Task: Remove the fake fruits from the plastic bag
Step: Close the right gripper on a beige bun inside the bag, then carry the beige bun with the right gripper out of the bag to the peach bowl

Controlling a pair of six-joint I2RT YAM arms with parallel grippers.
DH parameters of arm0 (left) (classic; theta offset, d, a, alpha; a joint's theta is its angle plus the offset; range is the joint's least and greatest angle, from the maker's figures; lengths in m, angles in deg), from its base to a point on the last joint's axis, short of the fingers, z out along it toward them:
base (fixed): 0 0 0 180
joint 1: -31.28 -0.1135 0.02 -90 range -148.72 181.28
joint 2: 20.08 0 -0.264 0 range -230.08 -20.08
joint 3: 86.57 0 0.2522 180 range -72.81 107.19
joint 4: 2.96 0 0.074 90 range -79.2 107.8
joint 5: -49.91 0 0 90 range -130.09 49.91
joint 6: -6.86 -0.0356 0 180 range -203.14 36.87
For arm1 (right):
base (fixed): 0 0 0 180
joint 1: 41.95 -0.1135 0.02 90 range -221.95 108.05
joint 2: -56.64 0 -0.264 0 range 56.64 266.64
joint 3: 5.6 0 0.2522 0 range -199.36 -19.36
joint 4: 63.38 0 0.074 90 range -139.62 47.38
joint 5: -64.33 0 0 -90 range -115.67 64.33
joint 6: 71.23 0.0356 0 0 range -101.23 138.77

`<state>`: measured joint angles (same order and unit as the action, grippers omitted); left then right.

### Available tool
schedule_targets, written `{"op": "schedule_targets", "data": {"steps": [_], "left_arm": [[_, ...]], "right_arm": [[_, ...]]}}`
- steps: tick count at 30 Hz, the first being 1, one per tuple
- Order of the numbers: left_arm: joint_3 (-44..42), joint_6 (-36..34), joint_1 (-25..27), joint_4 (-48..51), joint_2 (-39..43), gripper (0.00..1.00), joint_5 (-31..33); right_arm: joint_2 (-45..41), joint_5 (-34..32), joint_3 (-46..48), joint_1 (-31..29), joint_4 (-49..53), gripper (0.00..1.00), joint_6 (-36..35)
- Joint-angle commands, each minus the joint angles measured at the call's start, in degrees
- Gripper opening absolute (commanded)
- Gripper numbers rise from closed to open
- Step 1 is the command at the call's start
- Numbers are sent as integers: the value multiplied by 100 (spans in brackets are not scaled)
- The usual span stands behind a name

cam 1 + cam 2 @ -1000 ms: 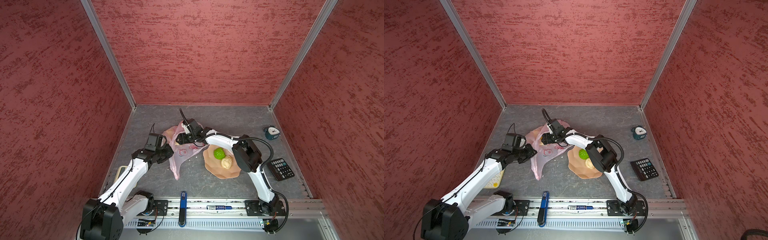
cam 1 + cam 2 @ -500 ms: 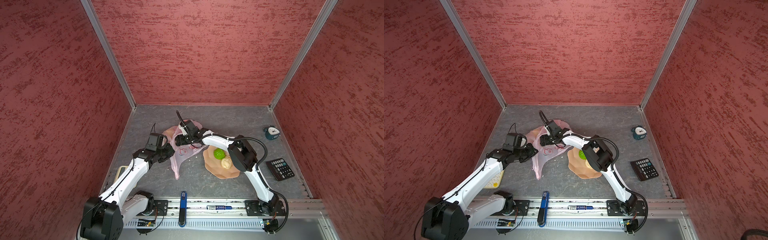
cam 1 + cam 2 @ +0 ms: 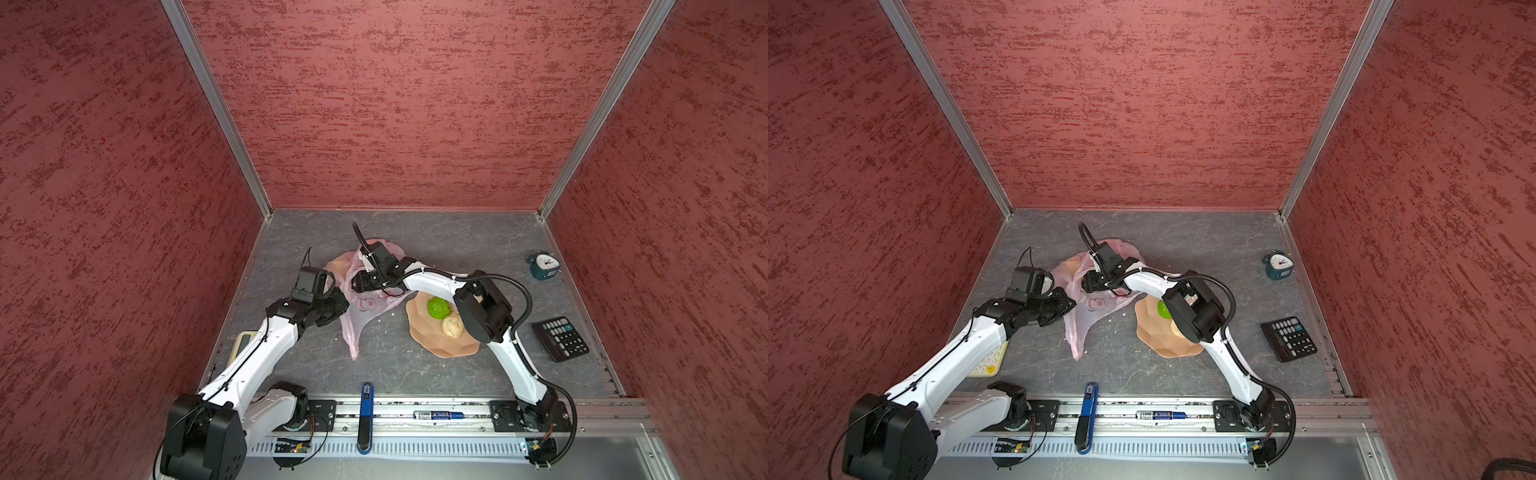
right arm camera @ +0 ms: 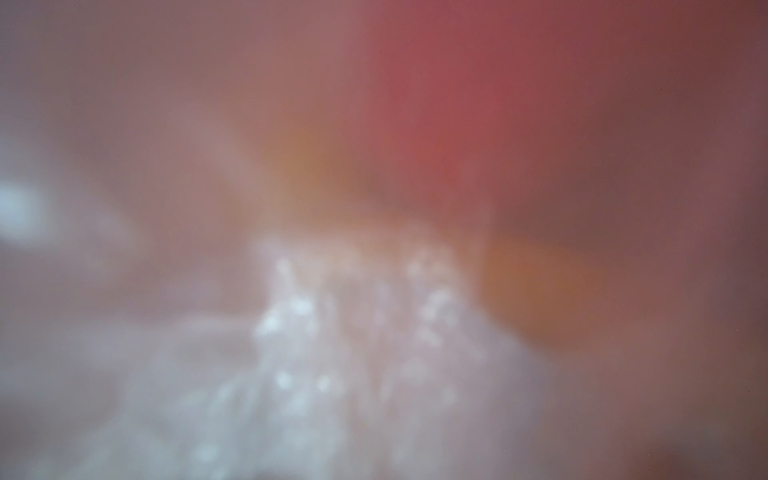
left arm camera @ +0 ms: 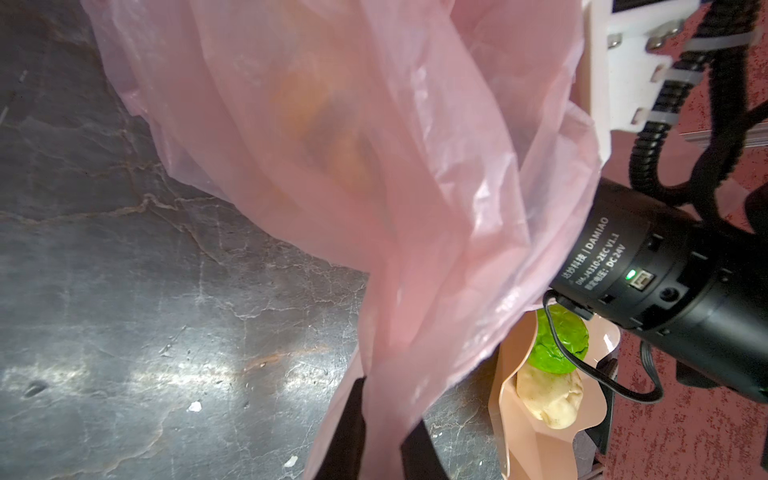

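Grey tabletop (image 3: 457,241), plastic bag (image 3: 357,320) tail pointing frontward

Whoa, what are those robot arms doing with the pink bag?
They are emptying the bag. The left fingers pinch its plastic, while the right arm reaches inside; whether that arm has grabbed anything is hidden. A green ball and a cream ball already sit on the dish. Orange shapes show dimly through the plastic.

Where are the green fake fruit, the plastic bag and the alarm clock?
green fake fruit (image 3: 438,307), in a top view, on its lumpy upper face.
plastic bag (image 3: 352,328), in a top view, on its loose trailing fold.
alarm clock (image 3: 546,262), in a top view, on its white dial.
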<state>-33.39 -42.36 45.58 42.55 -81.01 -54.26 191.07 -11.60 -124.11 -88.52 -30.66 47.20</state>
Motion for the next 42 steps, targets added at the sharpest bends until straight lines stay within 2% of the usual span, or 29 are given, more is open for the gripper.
{"op": "schedule_targets", "data": {"steps": [1,10,18,25,32,37,42], "left_arm": [[-9,62,-83,-187,3,14,142],[328,-26,-279,-516,-429,14,103],[808,-153,-505,-880,-1012,14,-175],[1077,-263,-518,-1060,-1478,13,-432],[872,-226,-521,-1116,-1426,13,-499],[747,-231,-501,-1064,-1310,13,-538],[751,-298,-499,-966,-1295,13,-573]], "right_arm": [[-491,-93,125,-31,-101,48,-89],[-1350,269,565,-28,164,44,-257],[-2331,336,1468,-29,598,43,-300],[-3499,-226,2374,-10,987,43,-126],[-4235,-855,2885,80,1213,42,179],[-4819,-1262,3229,515,1827,42,73],[-5085,-1825,2986,1051,2921,43,-412]]}}
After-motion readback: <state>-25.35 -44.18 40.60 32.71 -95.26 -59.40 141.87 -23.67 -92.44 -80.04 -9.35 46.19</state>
